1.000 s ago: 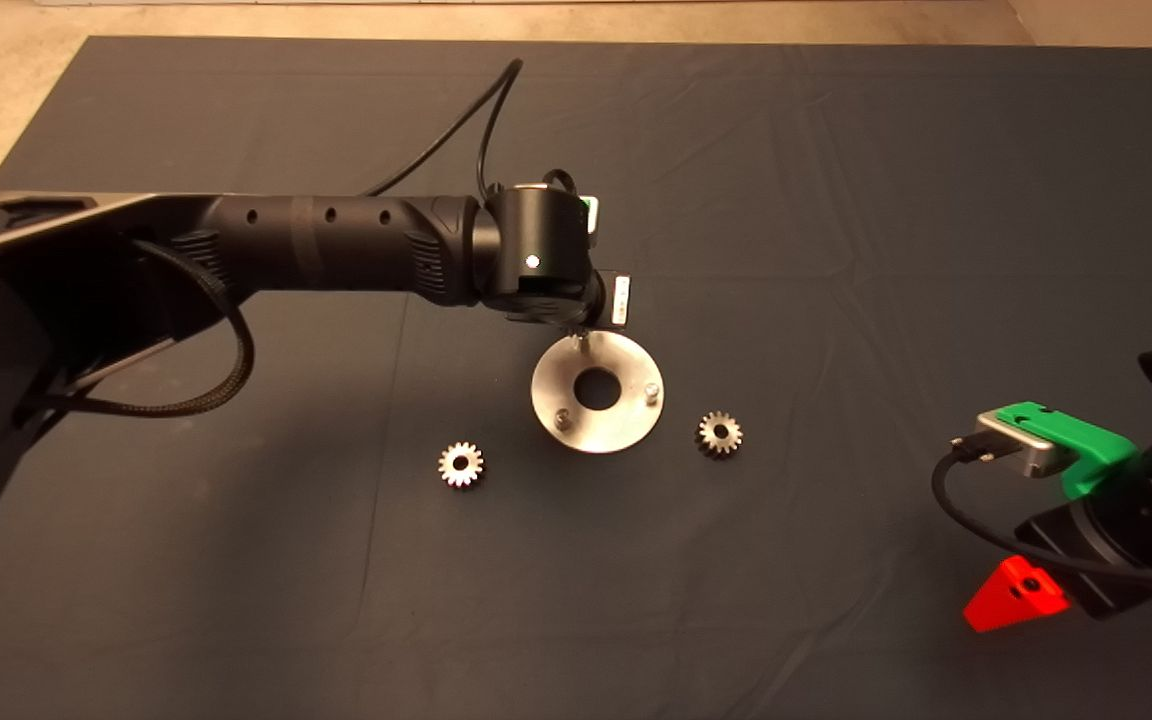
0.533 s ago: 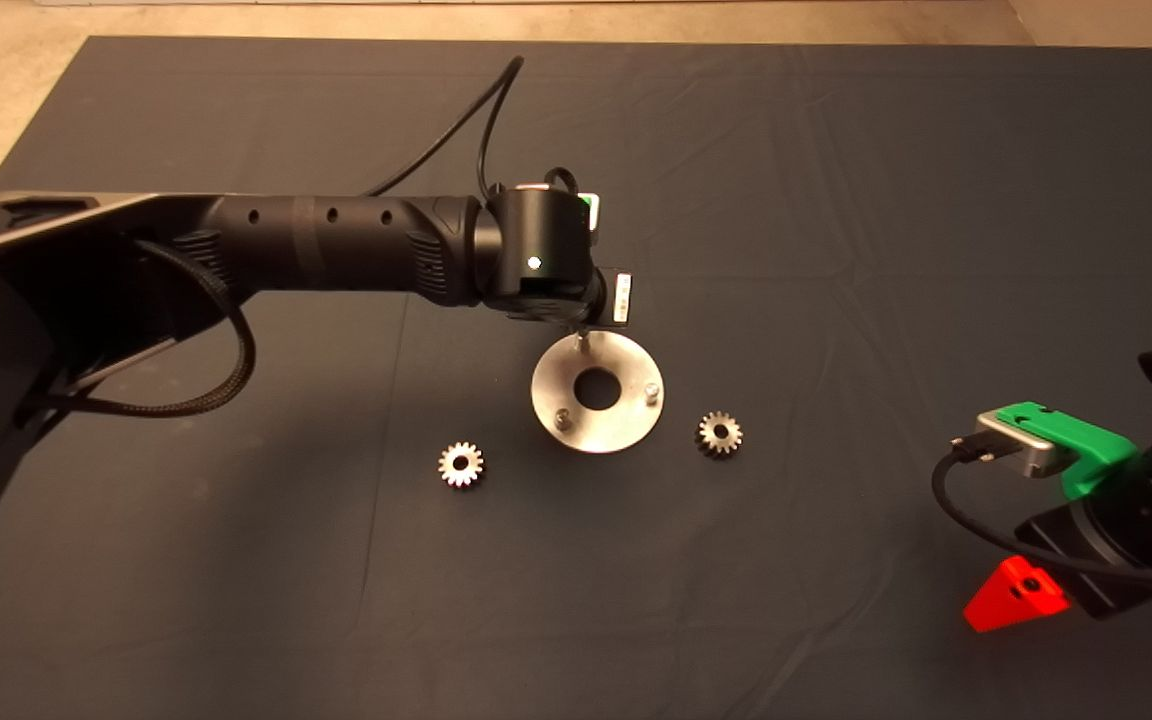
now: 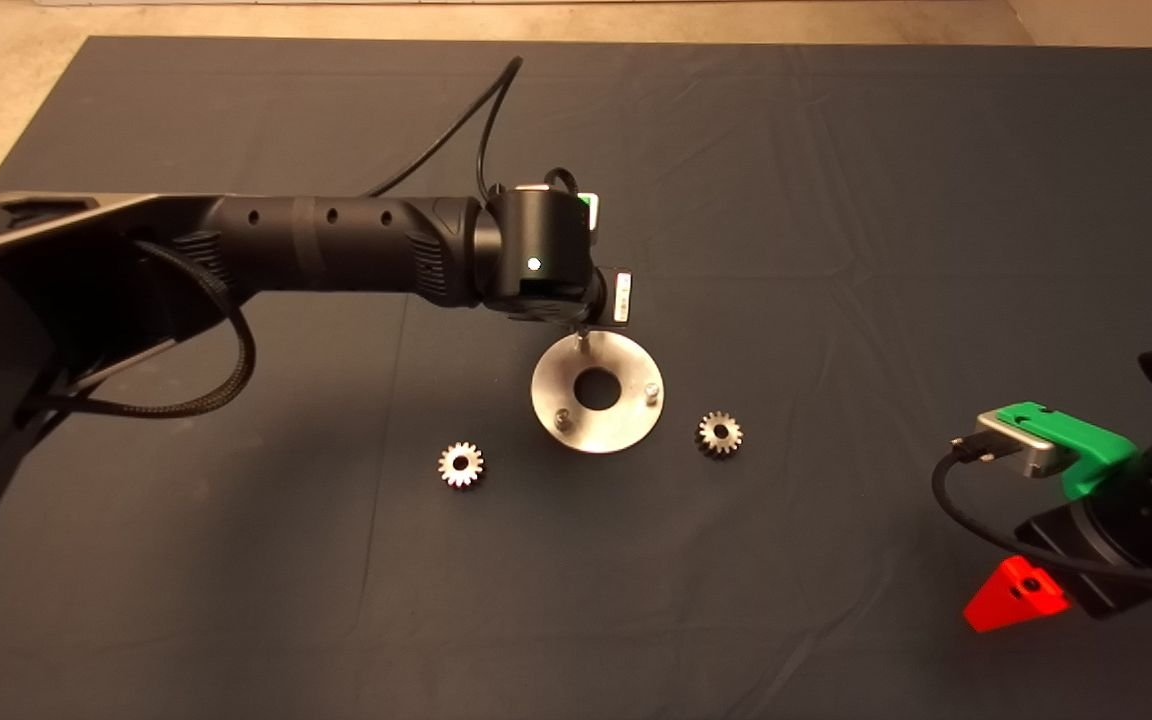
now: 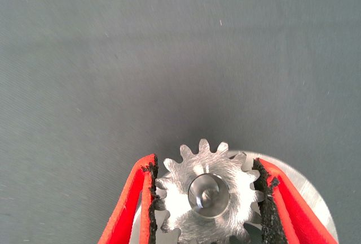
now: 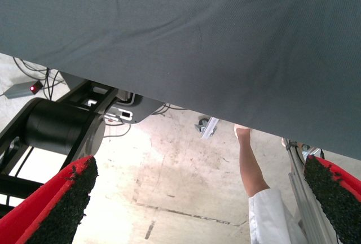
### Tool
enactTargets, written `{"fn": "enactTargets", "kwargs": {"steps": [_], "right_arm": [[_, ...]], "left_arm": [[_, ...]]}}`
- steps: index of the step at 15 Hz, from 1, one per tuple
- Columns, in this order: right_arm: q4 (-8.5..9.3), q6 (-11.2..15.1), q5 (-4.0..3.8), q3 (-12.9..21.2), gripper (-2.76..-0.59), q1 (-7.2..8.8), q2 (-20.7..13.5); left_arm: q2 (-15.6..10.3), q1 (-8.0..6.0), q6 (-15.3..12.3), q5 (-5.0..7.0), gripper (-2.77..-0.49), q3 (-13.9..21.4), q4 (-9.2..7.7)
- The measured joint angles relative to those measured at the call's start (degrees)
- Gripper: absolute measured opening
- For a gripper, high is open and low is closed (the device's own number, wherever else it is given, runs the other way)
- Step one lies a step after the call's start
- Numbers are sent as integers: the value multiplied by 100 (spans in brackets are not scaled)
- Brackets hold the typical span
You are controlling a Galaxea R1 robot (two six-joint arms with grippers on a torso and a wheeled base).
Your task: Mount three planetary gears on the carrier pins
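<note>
The shiny round disc lies mid-mat. Two carrier pins stand bare on it. My left gripper hangs over the disc's far edge, mostly hidden under its wrist. In the left wrist view the left gripper is shut on a planetary gear, its black pads against the teeth. The third pin shows inside the gear's bore. Two more gears lie flat on the mat, one left of the disc and one right of it. My right gripper is parked, open, at the lower right.
The left arm and its cables span the mat's left half. The right wrist view shows the mat's edge, a black machine base and a person's leg on the floor beyond.
</note>
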Motion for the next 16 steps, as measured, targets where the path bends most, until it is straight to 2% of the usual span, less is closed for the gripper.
{"fn": "enactTargets", "kwargs": {"steps": [8, 11, 13, 16], "right_arm": [[2, 0, 0, 0, -63, 0, 0], [0, 0, 0, 0, -63, 0, 0], [0, 0, 0, 0, -63, 0, 0], [2, 0, -1, 0, -63, 0, 0]], "left_arm": [[0, 27, -11, 2, -238, 11, 52], [-2, 61, -11, 5, -238, 20, 180], [0, 68, -12, 11, -238, 24, 199], [0, 92, -22, 117, -238, 75, 295]]}}
